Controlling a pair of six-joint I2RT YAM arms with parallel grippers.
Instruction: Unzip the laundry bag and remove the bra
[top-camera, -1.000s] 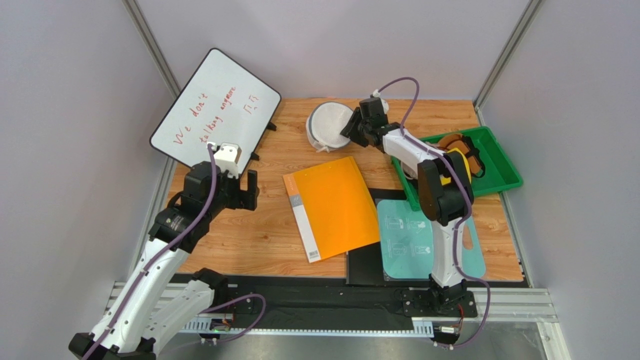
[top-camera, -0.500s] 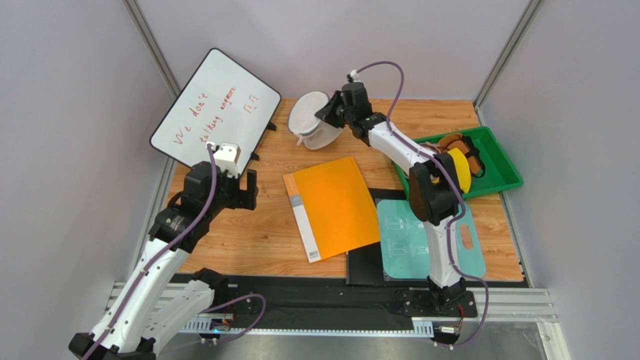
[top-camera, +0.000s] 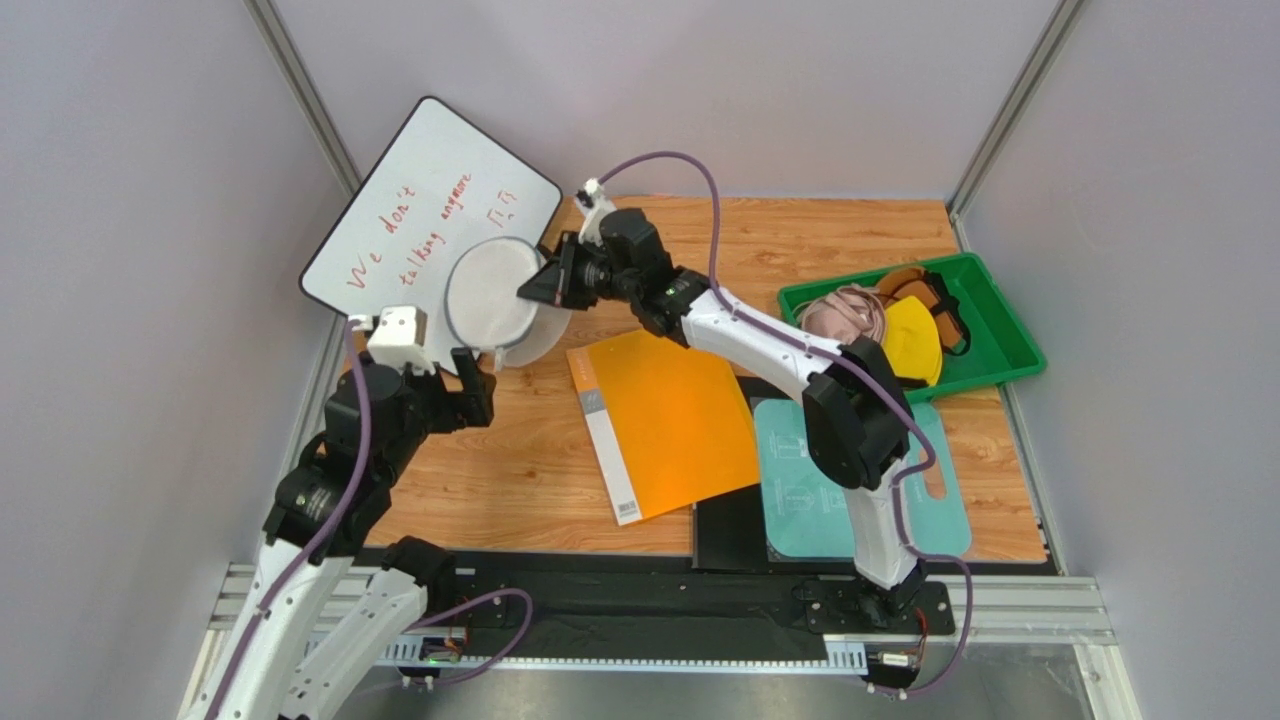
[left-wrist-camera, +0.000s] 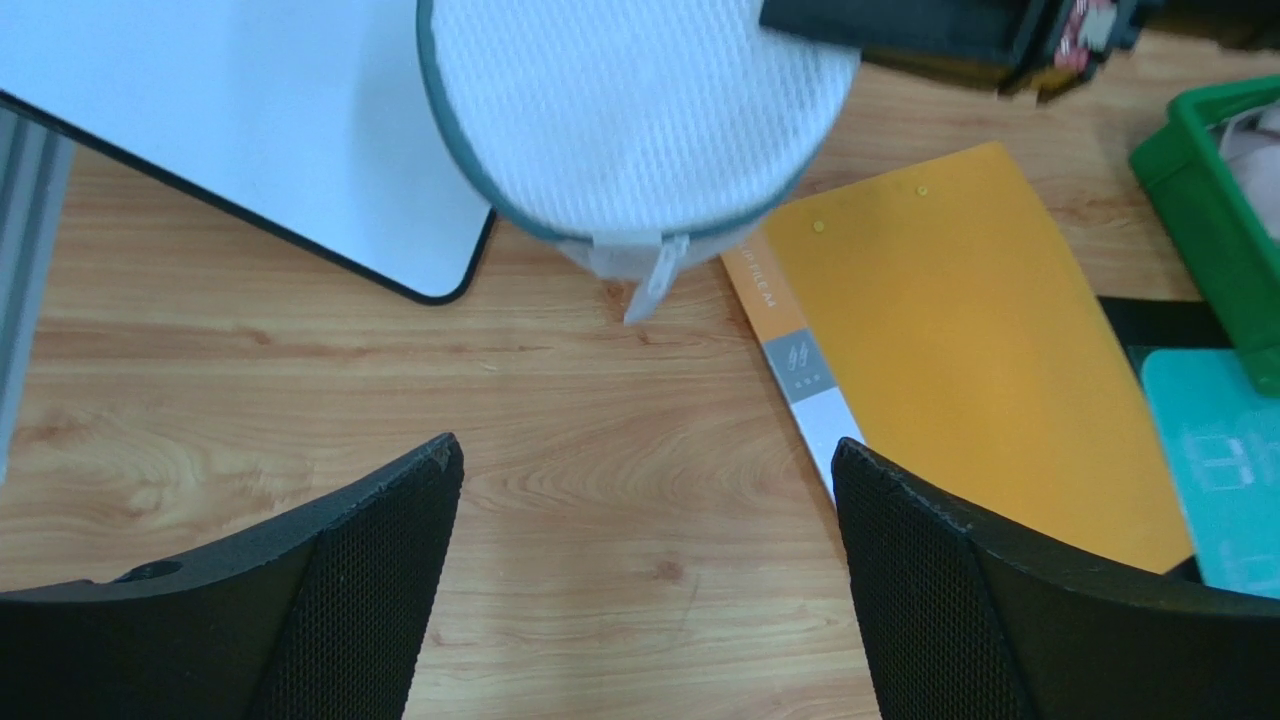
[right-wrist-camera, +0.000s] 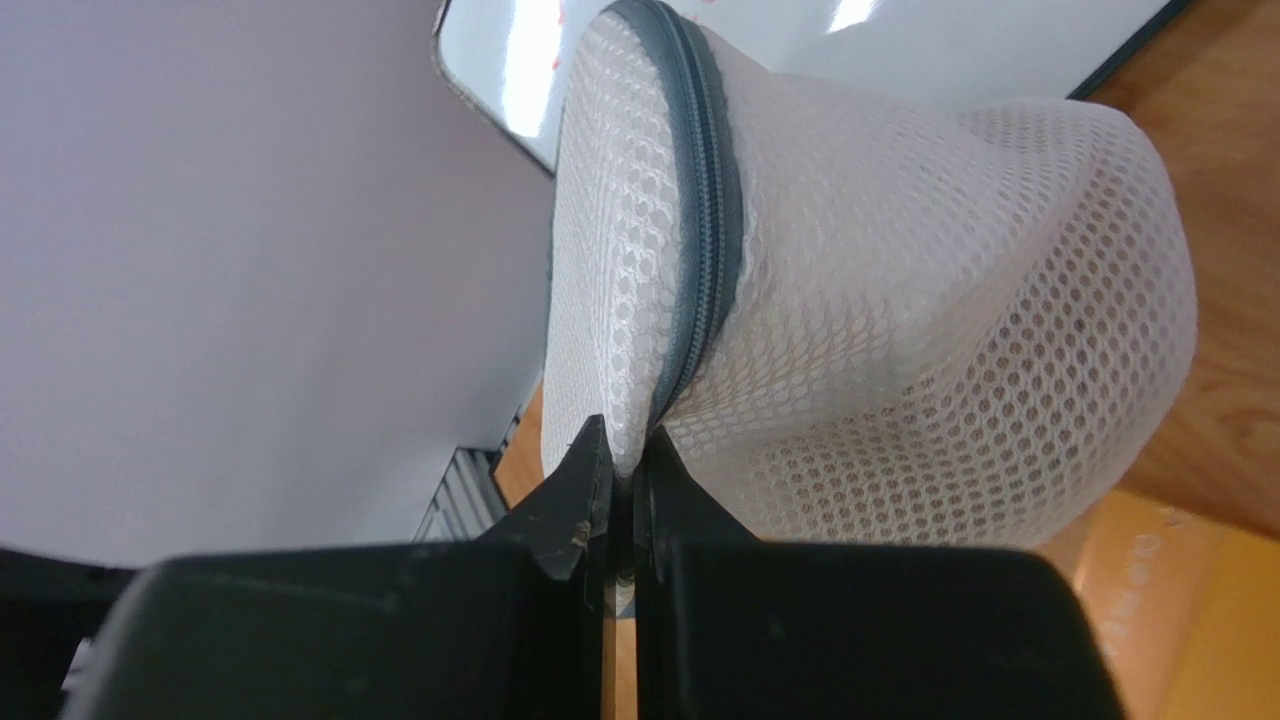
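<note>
Wooden table (top-camera: 511, 450), grey walls on three sides, metal posts in the far corners. Black strip along the bottom edge.

Upper left: whiteboard (top-camera: 406, 210) leaning, red writing on it. The laundry bag (top-camera: 489, 300) hangs in front of its lower corner, tilted, round face up, zipper closed. Right gripper (right-wrist-camera: 619, 450) has its jaws pressed together, pinching the bag at the zipper rim.

Left gripper (left-wrist-camera: 646, 465) sits below the bag, jaws spread wide, holding nothing.

Centre: orange folder (top-camera: 669, 420). Right: green tray (top-camera: 1022, 360) holds the bra (top-camera: 899, 279), beside a yellow and a pink one. Teal mat (top-camera: 804, 465) lower right.
</note>
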